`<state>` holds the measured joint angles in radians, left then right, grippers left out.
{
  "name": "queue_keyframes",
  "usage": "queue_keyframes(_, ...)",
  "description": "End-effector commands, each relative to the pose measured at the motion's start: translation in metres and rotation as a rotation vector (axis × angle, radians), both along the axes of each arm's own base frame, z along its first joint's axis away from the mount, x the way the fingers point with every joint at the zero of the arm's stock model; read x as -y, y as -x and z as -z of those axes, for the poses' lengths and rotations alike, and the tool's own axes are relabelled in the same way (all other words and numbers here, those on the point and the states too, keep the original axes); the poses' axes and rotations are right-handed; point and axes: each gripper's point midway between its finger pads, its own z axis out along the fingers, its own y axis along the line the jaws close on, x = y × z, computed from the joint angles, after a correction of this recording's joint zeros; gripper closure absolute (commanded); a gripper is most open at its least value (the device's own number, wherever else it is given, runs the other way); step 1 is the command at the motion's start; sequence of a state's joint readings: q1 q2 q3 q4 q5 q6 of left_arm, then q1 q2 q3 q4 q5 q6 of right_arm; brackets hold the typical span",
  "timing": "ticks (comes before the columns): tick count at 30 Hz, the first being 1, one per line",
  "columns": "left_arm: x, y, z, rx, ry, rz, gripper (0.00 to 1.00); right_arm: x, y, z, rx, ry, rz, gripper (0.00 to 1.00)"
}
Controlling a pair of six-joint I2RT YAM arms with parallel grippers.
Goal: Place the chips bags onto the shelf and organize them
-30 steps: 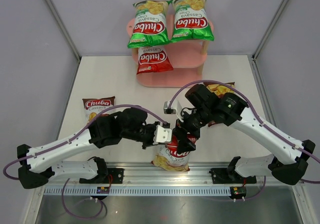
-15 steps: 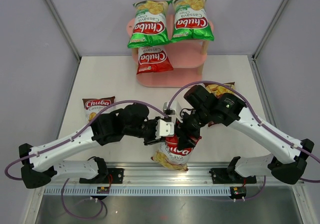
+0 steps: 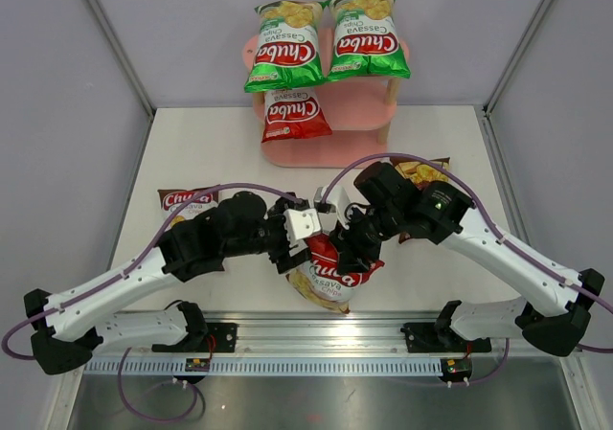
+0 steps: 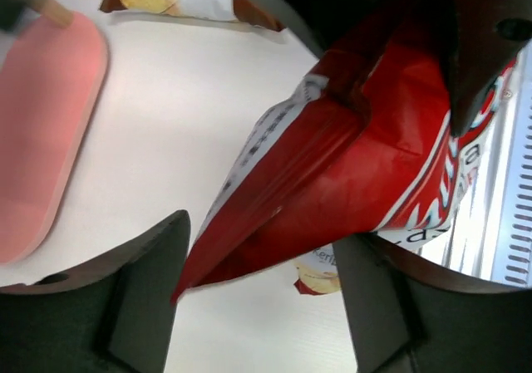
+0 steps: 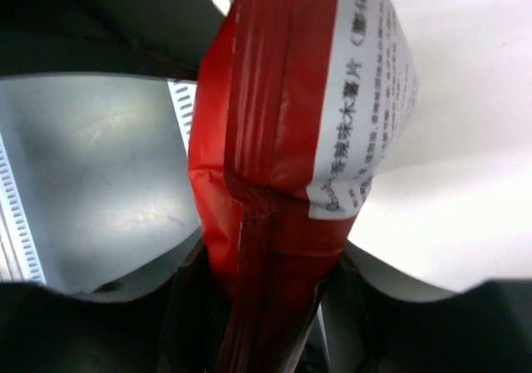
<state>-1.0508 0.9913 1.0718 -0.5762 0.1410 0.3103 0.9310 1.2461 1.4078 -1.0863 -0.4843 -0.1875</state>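
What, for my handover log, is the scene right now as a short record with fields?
held bag: red, tilted, apparently lifted
right tool: shut on held bag
left tool: open, one finger on each side of held bag
green bags: two, side by side on top tier of shelf
red bag: on a lower tier, left side
brown bags: two on table, each partly hidden by an arm
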Motion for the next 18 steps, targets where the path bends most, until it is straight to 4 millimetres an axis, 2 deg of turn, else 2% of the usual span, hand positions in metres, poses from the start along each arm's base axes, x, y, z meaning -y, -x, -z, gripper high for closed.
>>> queue_keyframes(1, -0.004, -0.032, -0.037, 0.050, 0.148, -0.191, 0.16, -0.003, 0.004, -0.014, 0.055, -0.060, -0.040, 1.00)
queue_keyframes(2, -0.005, -0.031, -0.039, 0.046, 0.151, -0.195, 0.01, -0.003, 0.001, -0.013, 0.061, -0.052, -0.028, 1.00)
queue_keyframes(8, -0.026, -0.037, -0.040, 0.025, 0.140, -0.317, 0.01, 0.002, -0.019, -0.009, 0.132, -0.030, 0.086, 1.00)
queue_keyframes(10, -0.039, -0.039, -0.040, 0.015, 0.130, -0.386, 0.01, 0.002, -0.027, -0.010, 0.164, -0.038, 0.129, 1.00)
queue_keyframes(16, -0.088, -0.052, -0.044, 0.025, 0.131, -0.642, 0.01, 0.016, -0.066, -0.034, 0.304, -0.115, 0.408, 1.00)
queue_keyframes(18, -0.104, -0.057, -0.040, 0.012, 0.141, -0.739, 0.01, 0.020, -0.067, -0.045, 0.285, -0.163, 0.479, 1.00)
